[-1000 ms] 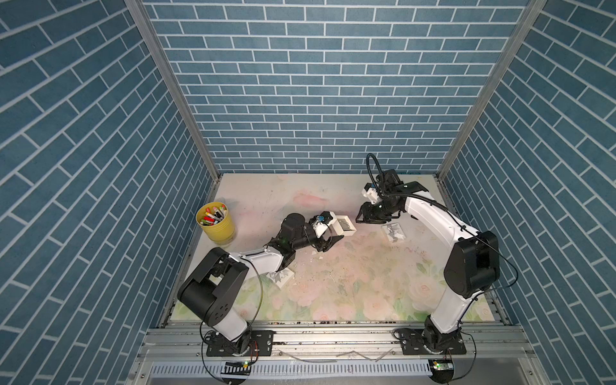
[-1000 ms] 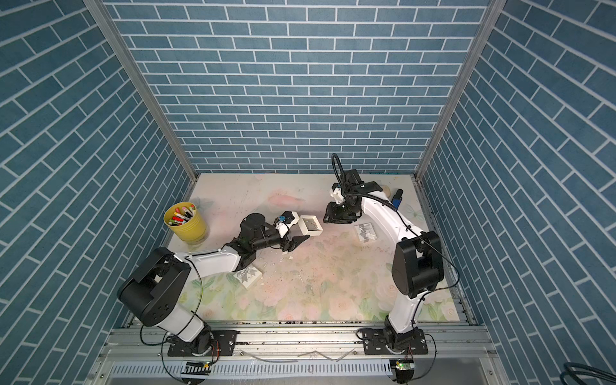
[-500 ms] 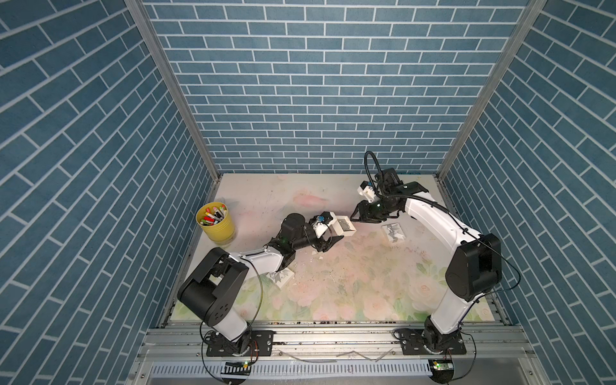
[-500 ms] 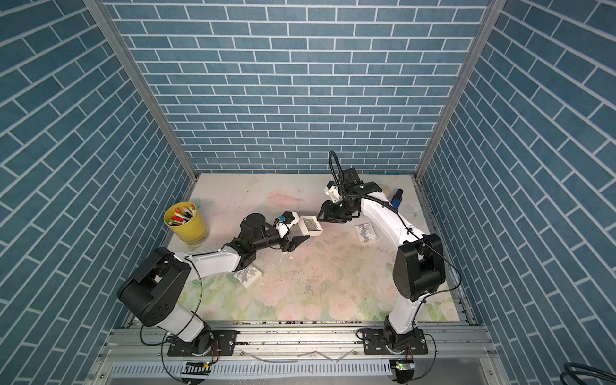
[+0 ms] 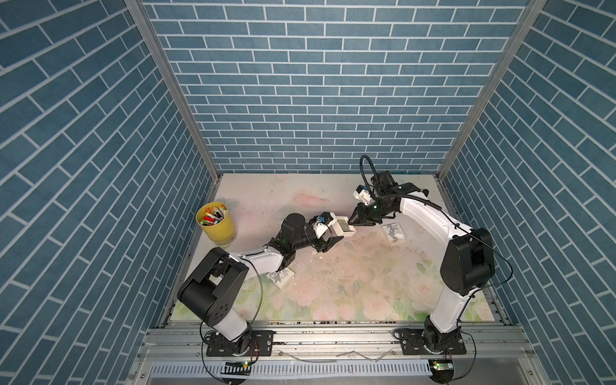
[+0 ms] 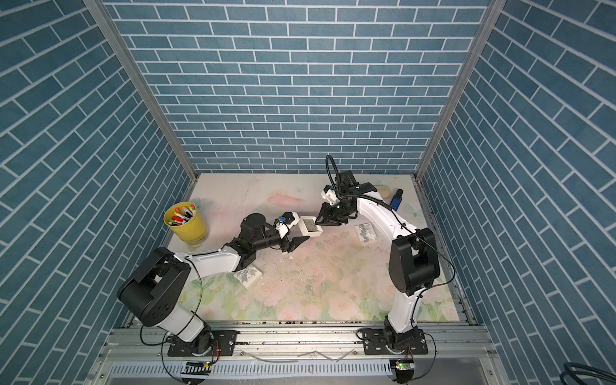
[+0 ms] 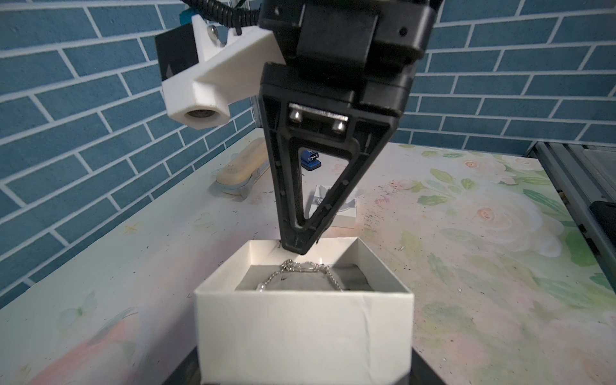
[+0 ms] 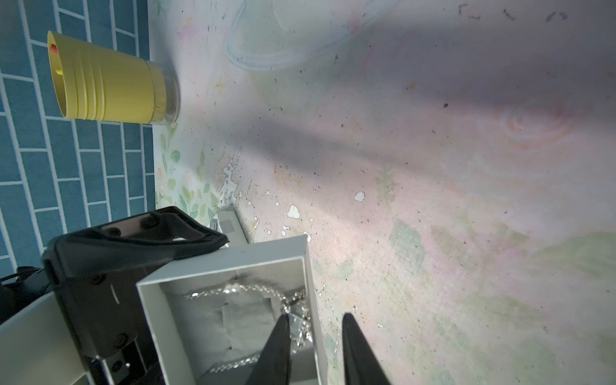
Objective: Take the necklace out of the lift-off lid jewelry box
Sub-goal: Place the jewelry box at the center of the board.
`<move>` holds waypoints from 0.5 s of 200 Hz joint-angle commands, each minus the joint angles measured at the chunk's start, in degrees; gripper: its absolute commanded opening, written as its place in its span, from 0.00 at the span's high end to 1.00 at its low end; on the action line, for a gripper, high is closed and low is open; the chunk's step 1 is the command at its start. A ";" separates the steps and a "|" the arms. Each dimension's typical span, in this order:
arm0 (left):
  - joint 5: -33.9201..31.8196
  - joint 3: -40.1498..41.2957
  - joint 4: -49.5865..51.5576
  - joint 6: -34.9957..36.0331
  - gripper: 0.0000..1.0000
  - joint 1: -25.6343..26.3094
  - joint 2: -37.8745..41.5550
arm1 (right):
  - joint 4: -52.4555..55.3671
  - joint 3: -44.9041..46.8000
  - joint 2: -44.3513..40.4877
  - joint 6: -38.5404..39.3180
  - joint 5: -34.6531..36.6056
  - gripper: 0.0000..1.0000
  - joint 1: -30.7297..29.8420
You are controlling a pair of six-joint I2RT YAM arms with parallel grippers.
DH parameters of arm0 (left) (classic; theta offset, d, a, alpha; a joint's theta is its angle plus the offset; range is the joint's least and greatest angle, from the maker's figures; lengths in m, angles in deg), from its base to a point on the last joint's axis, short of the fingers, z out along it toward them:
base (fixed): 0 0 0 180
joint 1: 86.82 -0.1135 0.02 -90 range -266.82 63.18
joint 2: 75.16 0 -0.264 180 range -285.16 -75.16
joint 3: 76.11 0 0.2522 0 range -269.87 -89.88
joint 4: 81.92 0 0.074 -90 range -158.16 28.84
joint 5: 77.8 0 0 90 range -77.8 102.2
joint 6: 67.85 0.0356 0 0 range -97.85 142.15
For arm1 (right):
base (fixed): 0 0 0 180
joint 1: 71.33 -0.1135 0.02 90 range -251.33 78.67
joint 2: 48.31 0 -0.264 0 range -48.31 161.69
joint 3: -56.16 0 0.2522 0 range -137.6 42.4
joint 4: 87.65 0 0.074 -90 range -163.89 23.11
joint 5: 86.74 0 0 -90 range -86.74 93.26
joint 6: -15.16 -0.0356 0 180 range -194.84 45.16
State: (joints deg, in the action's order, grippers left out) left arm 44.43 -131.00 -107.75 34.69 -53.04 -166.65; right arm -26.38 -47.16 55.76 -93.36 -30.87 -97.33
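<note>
Your left jaws are clamped on the jewelry box (image 7: 303,330), one black finger (image 8: 133,241) flat vs. its outer wall, holding it upright just off the desk (image 5: 333,286) ctr, toward 12 o'clock. Can't tell if it's lifted or resting. Its top is open.

The necklace (image 8: 300,321) lies inside on the grey pad (image 8: 240,320): silver chain looped across, pendant bunched by the wall nearest your right jaws.

Those right jaws hang over the box's 2 o'clock rim, tips down, part-way apart w/ nothing pinched. One fingertip (image 8: 281,336) is inside the box at the pendant, the other fingertip (image 8: 353,340) outside, thin wall between them. Contact w/ the pendant: can't tell.

Elsewhere: yellow cup (image 5: 216,222) of markers at the desk's 10 o'clock edge. A small patterned white box (image 5: 393,231) sits near the jewelry box at its 3 o'clock. A second patterned box (image 5: 281,276) is at its 7 o'clock, partly under your left arm. Beige case (image 6: 383,190) & blue item (image 6: 396,198) at the desk's 1 o'clock, by the back wall.
</note>
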 commanded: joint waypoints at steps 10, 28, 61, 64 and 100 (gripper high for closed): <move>0.38 -1.15 0.57 0.60 0.48 -0.03 1.53 | 0.92 -1.22 1.26 0.07 -1.72 0.78 -0.37; 0.38 -1.04 0.44 0.63 0.48 0.06 1.42 | 0.89 -1.23 1.36 0.07 -1.95 0.85 -0.37; 0.47 -0.65 -0.26 0.65 0.47 0.02 1.22 | 0.91 -1.32 1.53 0.04 -2.31 0.97 -0.37; 0.47 -0.56 -0.37 0.65 0.46 0.04 1.16 | 0.92 -1.36 1.57 0.06 -2.30 0.98 -0.37; 0.29 -0.01 -1.01 1.00 0.40 0.00 1.06 | 0.80 -1.23 1.66 -0.24 -2.29 1.00 -0.37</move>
State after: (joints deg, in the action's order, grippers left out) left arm 44.61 -131.00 -107.69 34.80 -53.04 -166.65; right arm -26.40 -47.16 56.50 -93.47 -31.94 -97.31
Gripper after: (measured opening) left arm 0.719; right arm 0.042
